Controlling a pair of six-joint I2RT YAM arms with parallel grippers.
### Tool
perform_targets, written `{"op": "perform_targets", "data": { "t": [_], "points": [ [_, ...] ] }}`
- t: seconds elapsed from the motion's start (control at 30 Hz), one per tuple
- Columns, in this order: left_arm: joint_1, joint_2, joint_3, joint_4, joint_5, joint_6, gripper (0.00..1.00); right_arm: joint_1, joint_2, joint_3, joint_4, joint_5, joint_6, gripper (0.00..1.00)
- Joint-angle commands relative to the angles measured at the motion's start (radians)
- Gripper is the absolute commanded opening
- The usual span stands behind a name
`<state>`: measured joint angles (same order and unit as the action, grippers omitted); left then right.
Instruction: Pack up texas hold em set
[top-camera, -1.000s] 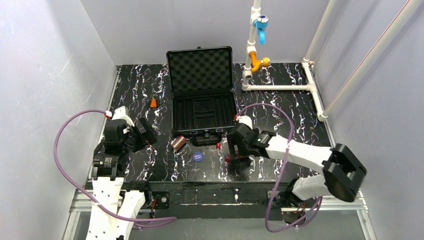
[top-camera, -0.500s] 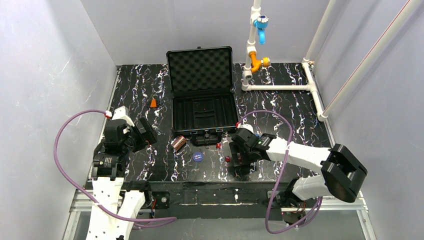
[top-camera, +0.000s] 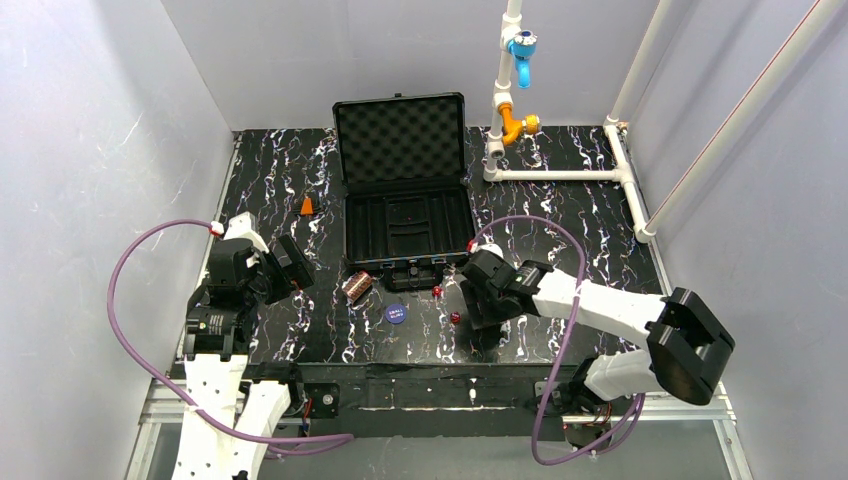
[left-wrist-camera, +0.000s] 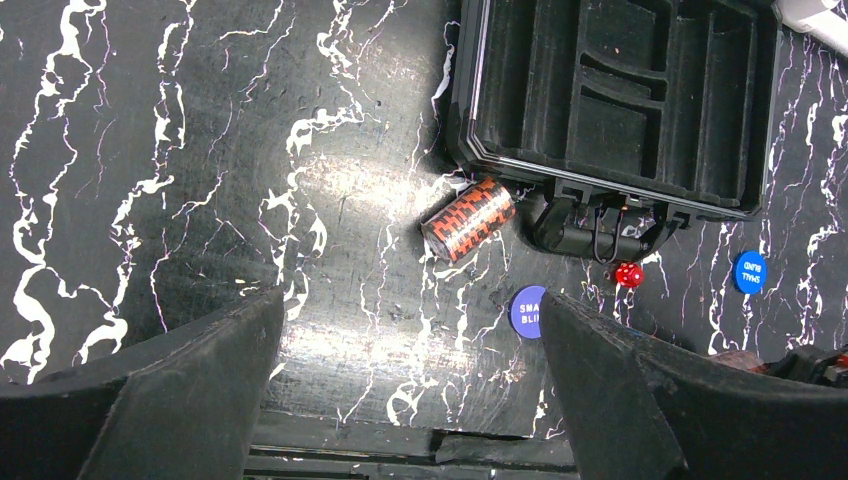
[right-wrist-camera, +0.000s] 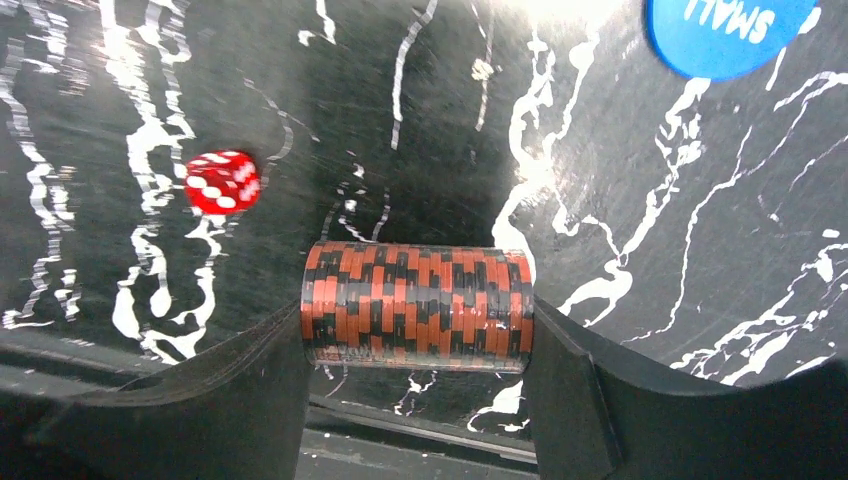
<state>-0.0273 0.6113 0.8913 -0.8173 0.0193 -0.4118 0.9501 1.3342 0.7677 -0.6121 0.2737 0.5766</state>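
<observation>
The black briefcase lies open at the table's middle, its foam lid up and its slotted tray showing. One copper-brown chip stack lies on its side by the case's front left corner. A second chip stack lies sideways between the fingers of my right gripper, which touch both of its ends. A red die sits just left of it, and another die lies nearer the case. Blue discs lie flat on the table. My left gripper hangs open over bare table.
A small orange cone stands left of the case. White pipework with blue and orange fittings occupies the back right. The table's front edge lies just below my left fingers. White walls close in on both sides.
My right gripper's fingers have closed in onto the ends of the chip stack, and that arm shifted slightly. The left arm has not moved.
</observation>
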Motion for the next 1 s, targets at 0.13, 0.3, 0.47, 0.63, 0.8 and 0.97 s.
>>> {"op": "perform_targets", "data": {
  "t": [0.13,0.3,0.47,0.63,0.8,0.97],
  "points": [
    [0.007,0.004,-0.010,-0.002,0.031,0.017,0.99,-0.001,-0.094,0.151,0.101,-0.116,-0.159,0.46],
    [0.007,0.019,-0.009,0.013,0.130,0.034,0.99,-0.001,-0.140,0.182,0.220,-0.199,-0.250,0.47],
    [0.007,0.060,0.020,0.007,0.328,0.059,0.99,-0.001,-0.185,0.162,0.403,-0.251,-0.341,0.47],
    [0.007,0.107,0.076,0.007,0.555,0.089,0.99,0.001,-0.208,0.116,0.572,-0.322,-0.433,0.47],
    [0.006,0.167,0.088,0.100,0.858,0.057,0.99,0.003,-0.237,0.044,0.766,-0.385,-0.498,0.47],
    [-0.046,0.228,0.072,0.216,0.993,-0.016,0.96,0.004,-0.232,0.003,0.911,-0.451,-0.567,0.47]
  ]
}}
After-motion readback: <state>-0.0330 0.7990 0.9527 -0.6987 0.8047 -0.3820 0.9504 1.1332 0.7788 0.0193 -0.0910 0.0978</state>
